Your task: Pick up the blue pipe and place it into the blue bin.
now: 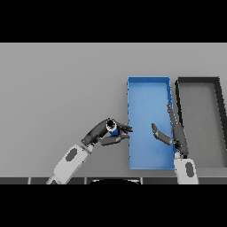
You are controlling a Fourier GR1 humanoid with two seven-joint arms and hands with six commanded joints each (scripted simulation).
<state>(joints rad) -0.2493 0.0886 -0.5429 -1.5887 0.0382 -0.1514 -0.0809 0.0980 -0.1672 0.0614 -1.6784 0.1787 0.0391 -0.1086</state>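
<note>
**Pipe held just short of the bin**

The left hand is curled around the pipe, just outside the bin's left wall. Released here, it would likely clip the rim and fall onto the tabletop. The right hand hangs over the bin, fingers straight.

My table looks matt grey and smooth, nothing shining on it. The blue bin reads as plain smooth plastic — flat colour, no gloss. The dark bin beside it has a black rim and dull grey floor — equally matt.
</note>
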